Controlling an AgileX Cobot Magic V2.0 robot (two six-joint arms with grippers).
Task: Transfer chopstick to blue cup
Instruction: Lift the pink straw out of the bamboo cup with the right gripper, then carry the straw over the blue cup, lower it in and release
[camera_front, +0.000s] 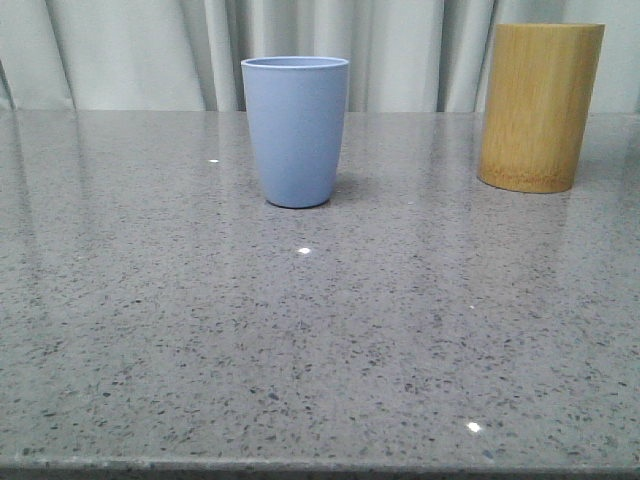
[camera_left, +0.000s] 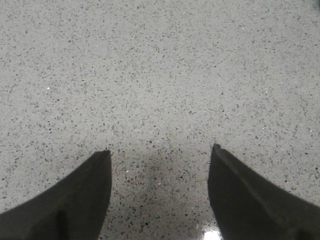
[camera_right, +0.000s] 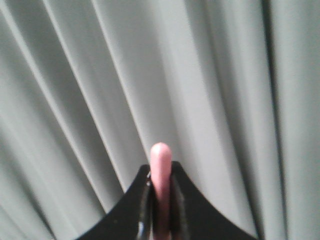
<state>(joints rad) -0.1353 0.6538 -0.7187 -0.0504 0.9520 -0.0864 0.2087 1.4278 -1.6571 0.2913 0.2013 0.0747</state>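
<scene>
Tabletop (camera_front: 320, 360): we see a grey speckled stone surface with small bright glints. In the left wrist view the same speckled surface (camera_left: 160, 75) spreads out beyond the fingers.
Curtain (camera_front: 130, 50): pale grey-white folds hang behind the tabletop. In the right wrist view the same folds (camera_right: 225, 100) lie beyond the fingers.
Bamboo cylinder (camera_front: 540, 105): tan, upright, standing on the tabletop, well apart from the blue cup.
Blue cup (camera_front: 295, 130): matte periwinkle, upright, mouth open upward, standing on the tabletop. We see nothing sticking up above its rim.
Left gripper (camera_left: 160, 155): its two dark fingers (camera_left: 75, 200) are spread wide, with bare tabletop showing in the gap between them. We see nothing held between them.
Right gripper (camera_right: 161, 172): its dark fingers (camera_right: 192, 210) are pressed in from both sides and pinch the chopstick.
Chopstick (camera_right: 161, 165): pale pink, clamped between the fingers of the right gripper. Its rounded end stands just past the fingertips, against the curtain. The rest of its length is hidden behind the fingers, so we cannot tell how far it extends.
</scene>
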